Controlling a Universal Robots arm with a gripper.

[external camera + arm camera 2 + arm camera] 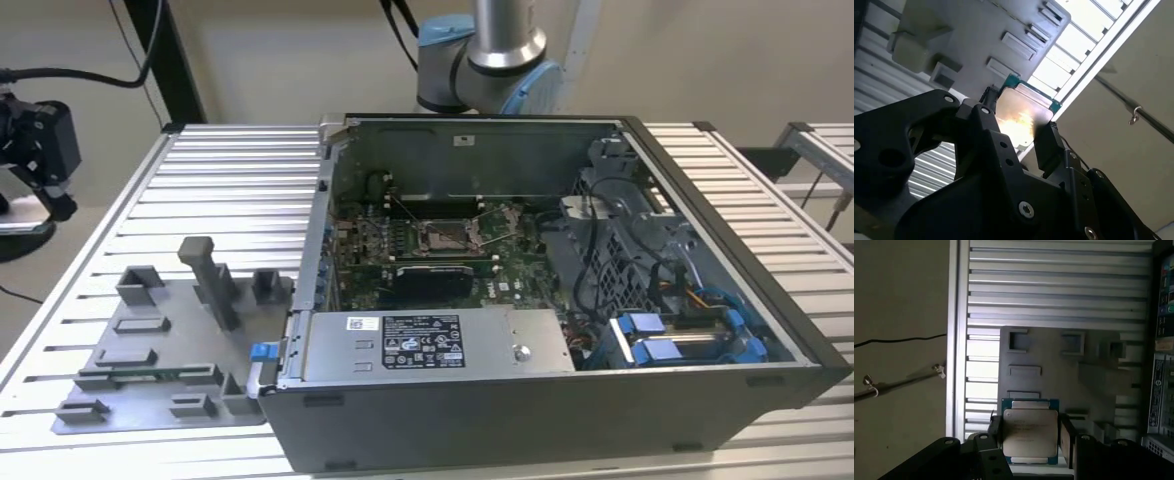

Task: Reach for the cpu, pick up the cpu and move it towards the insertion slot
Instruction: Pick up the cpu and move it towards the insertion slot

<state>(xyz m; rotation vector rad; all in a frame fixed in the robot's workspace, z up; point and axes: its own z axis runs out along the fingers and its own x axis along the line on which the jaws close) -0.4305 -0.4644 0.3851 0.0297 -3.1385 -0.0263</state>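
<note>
Silvery metal with a green rim, one cpu sits pinched between the gripper's two black fingers, which are closed narrowly on its opposite edges, as both wrist views show. Behind it lies one grey fixture plate, set at the slatted table's near corner on the exterior view's left. The chip is held up off the plate, near the table's edge. One open computer case takes up the table's other side. Inside it, one insertion slot with a shiny frame sits in the green board, well apart from the chip. The arm rises behind the case's far wall, and its black wrist end hangs just beyond the table's edge on the exterior view's left.
</note>
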